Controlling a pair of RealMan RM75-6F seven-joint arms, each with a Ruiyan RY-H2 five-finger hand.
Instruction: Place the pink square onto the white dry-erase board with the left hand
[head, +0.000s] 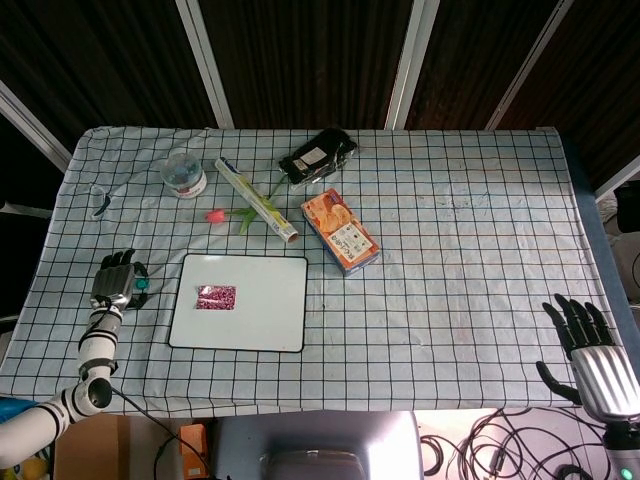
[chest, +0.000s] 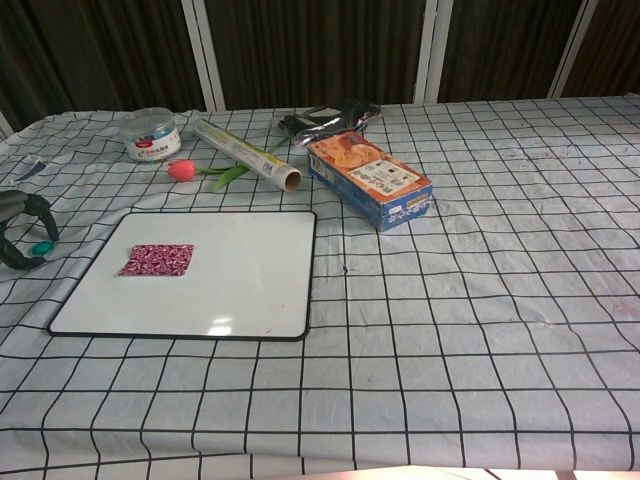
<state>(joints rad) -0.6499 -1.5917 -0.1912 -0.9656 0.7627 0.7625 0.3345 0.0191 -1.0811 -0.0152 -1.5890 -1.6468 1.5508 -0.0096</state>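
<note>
The pink square (head: 216, 296) lies flat on the left part of the white dry-erase board (head: 262, 310); the chest view shows the same pink square (chest: 157, 260) on the board (chest: 245, 275). My left hand (head: 115, 280) is left of the board, apart from it, fingers apart around a small teal object. In the chest view only part of this left hand (chest: 17, 225) shows at the left edge. My right hand (head: 583, 336) is raised at the front right, near the table's edge, its fingers spread and empty.
A small teal object (head: 143, 284) lies between the fingers of my left hand. Behind the board are a pink tulip (head: 215, 214), a foil roll (head: 257, 200), a plastic tub (head: 183, 172), a black pouch (head: 318, 157) and an orange box (head: 340, 231).
</note>
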